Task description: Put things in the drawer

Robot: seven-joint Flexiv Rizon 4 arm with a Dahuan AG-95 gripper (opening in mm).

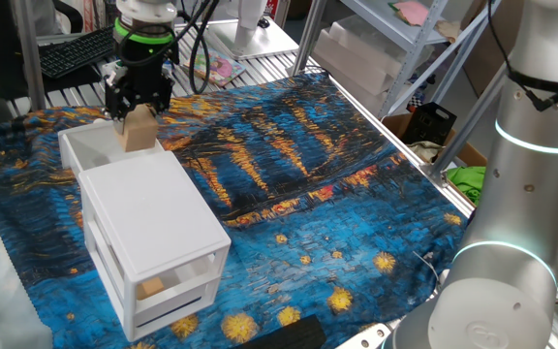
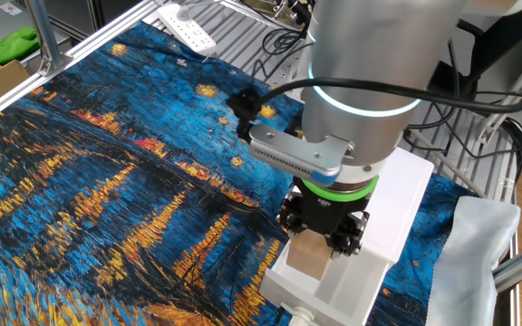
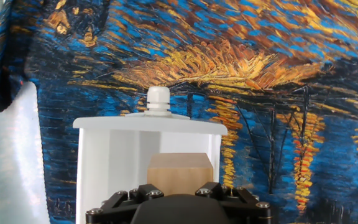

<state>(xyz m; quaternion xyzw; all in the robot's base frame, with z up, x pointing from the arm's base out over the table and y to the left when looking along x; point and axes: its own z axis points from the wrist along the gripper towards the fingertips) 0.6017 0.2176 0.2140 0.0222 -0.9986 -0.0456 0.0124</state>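
My gripper (image 1: 136,116) is shut on a light-tan wooden cube (image 1: 139,130) and holds it just over the open top drawer (image 1: 90,145) of the white cabinet (image 1: 153,208). The drawer is pulled out toward the far side. In the other fixed view the cube (image 2: 313,255) hangs under the gripper (image 2: 323,237), over the drawer (image 2: 284,288). In the hand view the cube (image 3: 179,169) sits between the jaws of the gripper (image 3: 179,185), inside the outline of the white drawer (image 3: 110,155), whose knob (image 3: 158,99) points away. The fingertips are hidden.
Another tan block (image 1: 151,286) shows behind a lower see-through drawer front. My own arm (image 1: 511,194) stands at the right. A keyboard (image 1: 71,53) lies behind the cabinet. A power strip (image 2: 188,27) and a white cloth (image 2: 478,244) lie at the table's edges.
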